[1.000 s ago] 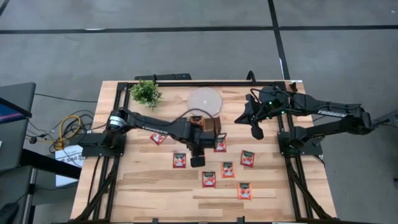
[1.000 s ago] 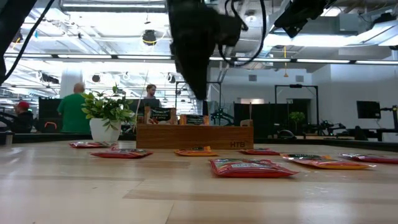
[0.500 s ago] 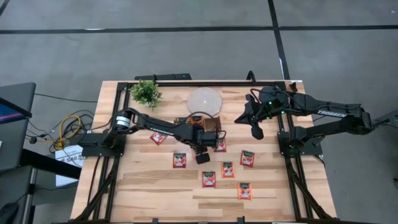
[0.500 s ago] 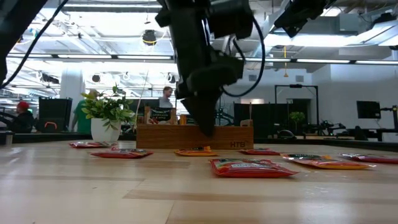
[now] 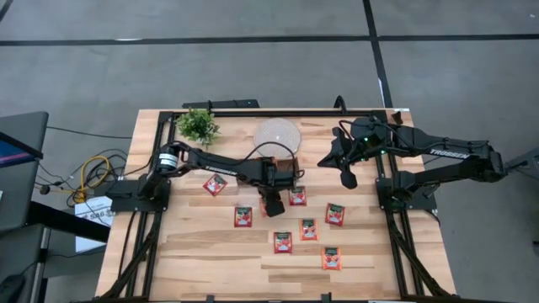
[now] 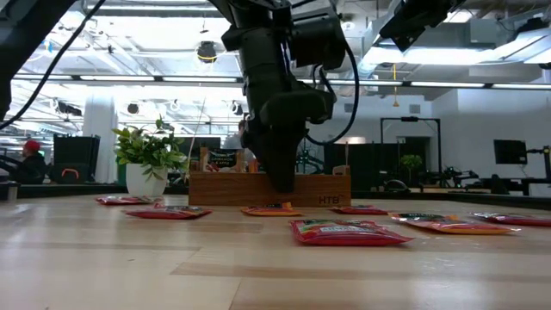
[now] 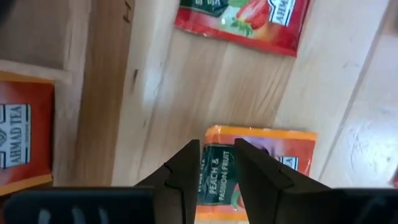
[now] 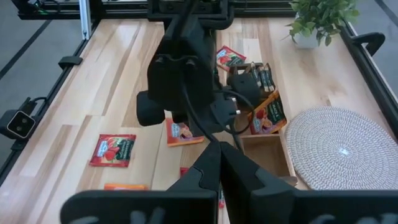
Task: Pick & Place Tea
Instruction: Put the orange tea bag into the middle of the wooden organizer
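Note:
Several tea sachets lie flat on the table, among them red ones (image 5: 243, 216) (image 5: 297, 196) (image 5: 335, 214). My left gripper (image 5: 274, 206) hangs point-down just in front of the wooden tray (image 5: 286, 168). Its fingers (image 7: 186, 168) stand slightly open, straddling the edge of an orange peach sachet (image 7: 264, 165) from just above. The low view has the gripper (image 6: 281, 185) close above that sachet (image 6: 271, 209). More tea (image 7: 18, 143) sits inside the tray. My right gripper (image 5: 349, 179) is shut and empty, raised at the back right.
A round white disc (image 5: 278, 135) lies behind the tray, and a small potted plant (image 5: 198, 126) stands at the back left. Further sachets (image 5: 282, 242) (image 5: 331, 257) (image 5: 215, 184) are scattered toward the front and left. People show in the room beyond the table.
My left gripper has come down a short way and shifted a little toward the tray, ending just over the orange sachet. The right arm has not moved.

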You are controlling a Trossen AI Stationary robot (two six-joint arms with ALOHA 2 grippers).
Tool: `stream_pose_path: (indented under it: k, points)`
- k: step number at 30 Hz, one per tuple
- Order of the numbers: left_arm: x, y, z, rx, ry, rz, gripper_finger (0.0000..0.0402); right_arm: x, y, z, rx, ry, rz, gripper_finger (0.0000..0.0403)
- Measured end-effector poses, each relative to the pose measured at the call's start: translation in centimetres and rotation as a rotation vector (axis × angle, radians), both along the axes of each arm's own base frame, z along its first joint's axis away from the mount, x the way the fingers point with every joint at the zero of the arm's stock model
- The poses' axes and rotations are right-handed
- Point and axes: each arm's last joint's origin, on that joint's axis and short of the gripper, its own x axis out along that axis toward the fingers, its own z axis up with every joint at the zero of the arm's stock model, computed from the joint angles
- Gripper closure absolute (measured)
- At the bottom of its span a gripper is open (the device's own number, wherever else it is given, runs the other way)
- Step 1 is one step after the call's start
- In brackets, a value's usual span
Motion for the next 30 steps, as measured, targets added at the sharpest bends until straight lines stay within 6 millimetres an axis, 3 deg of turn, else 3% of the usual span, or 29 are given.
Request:
stream_pose_path:
  k: [11,19,25,30]
  points:
    - [-0.6,0.0,-0.2,0.002,0.06,-0.001,0.031,0.0,0.0,0.0,-0.018,0.0,0.013,0.0403]
    - [-1.5,-0.1,-2.2,-0.016,0.112,0.002,0.031,0.0,0.0,0.0,-0.018,-0.001,0.013,0.0403]
    - [-1.5,-0.1,-2.3,-0.022,0.095,0.016,0.031,0.0,0.0,0.0,-0.019,-0.003,0.013,0.0403]
    - [-1.4,-0.5,-2.3,-0.034,0.086,0.006,0.0336,0.0,0.0,0.0,-0.019,-0.003,0.013,0.0403]
